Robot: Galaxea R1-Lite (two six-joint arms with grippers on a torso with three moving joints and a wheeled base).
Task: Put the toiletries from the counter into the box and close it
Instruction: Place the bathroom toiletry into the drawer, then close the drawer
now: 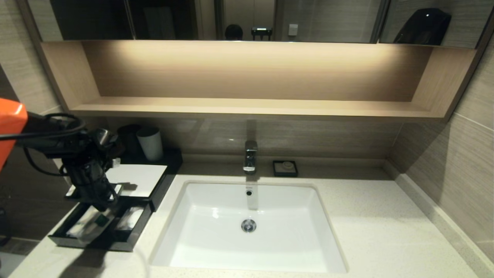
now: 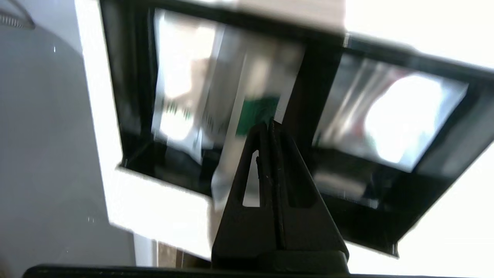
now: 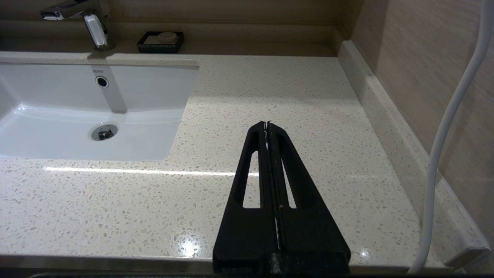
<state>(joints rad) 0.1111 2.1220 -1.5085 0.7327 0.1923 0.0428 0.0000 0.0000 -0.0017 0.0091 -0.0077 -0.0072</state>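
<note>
The left gripper [image 1: 101, 204] hangs over the box's [image 1: 137, 179] pulled-out drawer [image 1: 96, 227] at the counter's [image 1: 378, 231] far left — fingers pressed together above a slim clear packet [image 2: 227, 170] with a green label. More toiletries [image 1: 129, 219] lie in the drawer's compartments. The right gripper [image 3: 267, 124] — fingers together, holding nothing — hovers over bare counter right of the sink [image 1: 216, 231].

Dark box [image 1: 156, 193], white-topped, drawer [image 1: 101, 226] pulled open (two compartments); wrapped toiletries [image 1: 87, 224] lie inside.

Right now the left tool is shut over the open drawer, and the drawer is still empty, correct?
Not quite. The left tool is shut over the open drawer, but the drawer is not empty: the left wrist view shows wrapped packets lying in its compartments.
</note>
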